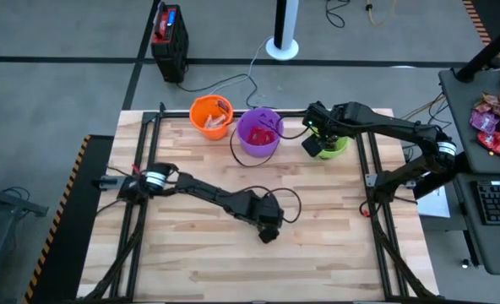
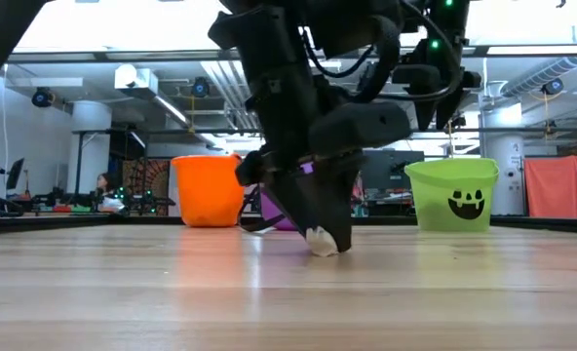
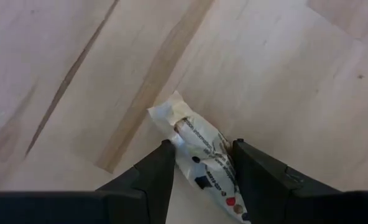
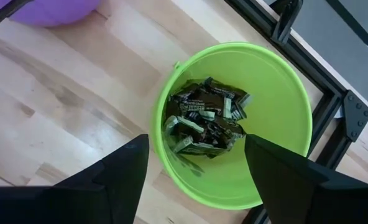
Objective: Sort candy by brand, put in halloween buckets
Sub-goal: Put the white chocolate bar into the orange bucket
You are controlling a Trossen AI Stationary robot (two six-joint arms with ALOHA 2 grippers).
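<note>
Left gripper (image 3: 199,165): down at mid-table, fingers part open around a white-wrapped candy (image 3: 199,152) lying on the table (image 1: 334,245).
Right gripper (image 4: 196,168): fingers apart above the green bucket (image 4: 283,106), which holds dark-wrapped candies (image 4: 206,121).
Orange bucket (image 1: 209,116), purple bucket (image 1: 258,132): along the far edge.

Grey floor (image 1: 56,93), desk with keyboard (image 1: 497,201)

Pale wood table (image 1: 334,219) (smooth, visible grain), glossy plastic green bucket (image 4: 283,112), crinkly white candy wrapper (image 3: 199,149)
</note>
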